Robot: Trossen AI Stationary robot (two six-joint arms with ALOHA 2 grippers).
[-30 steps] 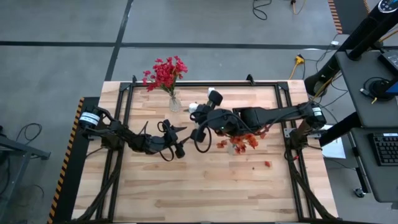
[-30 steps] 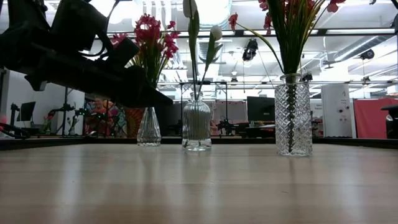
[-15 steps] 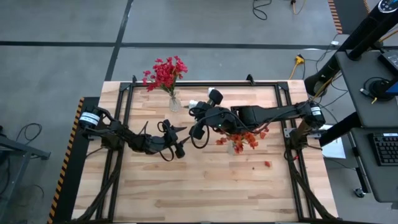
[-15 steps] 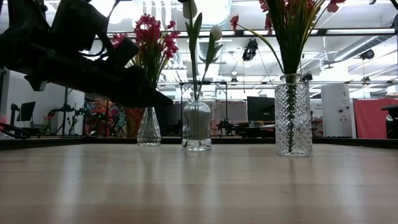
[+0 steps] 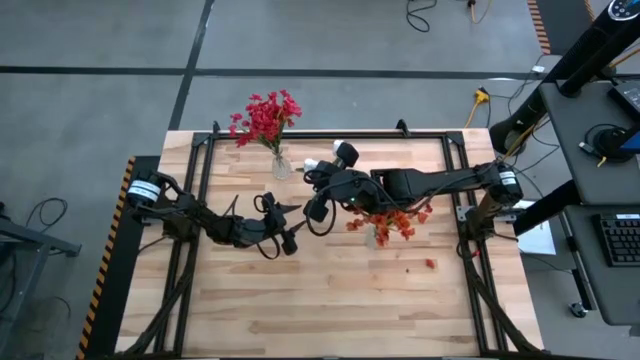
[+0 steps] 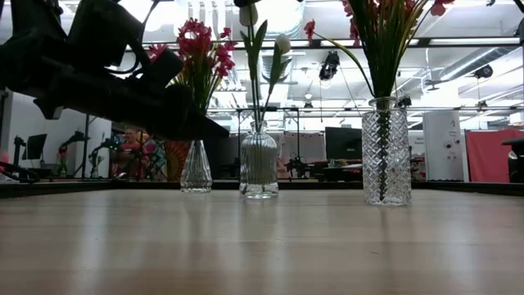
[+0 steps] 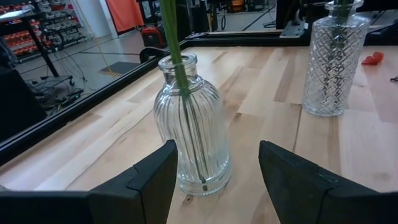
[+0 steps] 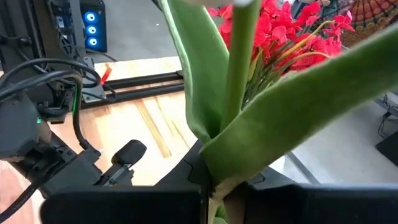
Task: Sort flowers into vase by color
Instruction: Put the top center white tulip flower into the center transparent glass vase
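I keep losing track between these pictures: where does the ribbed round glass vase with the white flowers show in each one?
High view: the ribbed vase is hidden beneath the right arm.
Low view: centre.
Left wrist view: centre-left.
Right wrist view: not visible.
Shared landmark: the tall cut-glass vase.

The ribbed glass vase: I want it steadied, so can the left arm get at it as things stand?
Probably yes. The left gripper is open, the ribbed vase stands just ahead between its fingers, and nothing lies between them.
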